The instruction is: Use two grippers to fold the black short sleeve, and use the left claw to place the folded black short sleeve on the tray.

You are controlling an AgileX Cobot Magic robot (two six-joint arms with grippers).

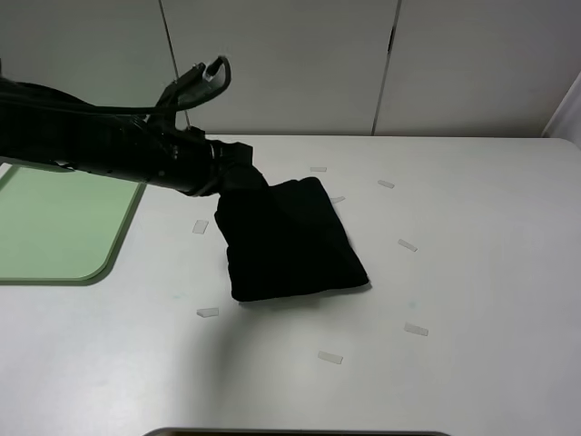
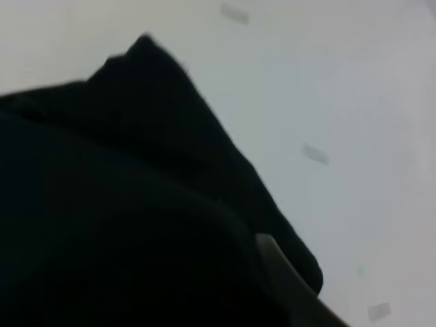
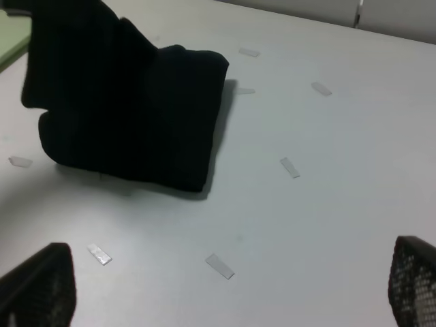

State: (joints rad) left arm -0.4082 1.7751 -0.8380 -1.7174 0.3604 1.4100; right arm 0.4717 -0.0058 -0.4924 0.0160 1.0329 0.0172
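Left end effector grips black short sleeve corner; tray at left.

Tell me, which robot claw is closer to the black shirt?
Left. The left gripper is shut on the black short sleeve at its edge; the right gripper hangs open, apart from it.

No lettering, label, brand or number can be read anywhere; the black shirt shows only plain cloth.

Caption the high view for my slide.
Folded shirt held at one corner by the left gripper, green tray to its left on the table.
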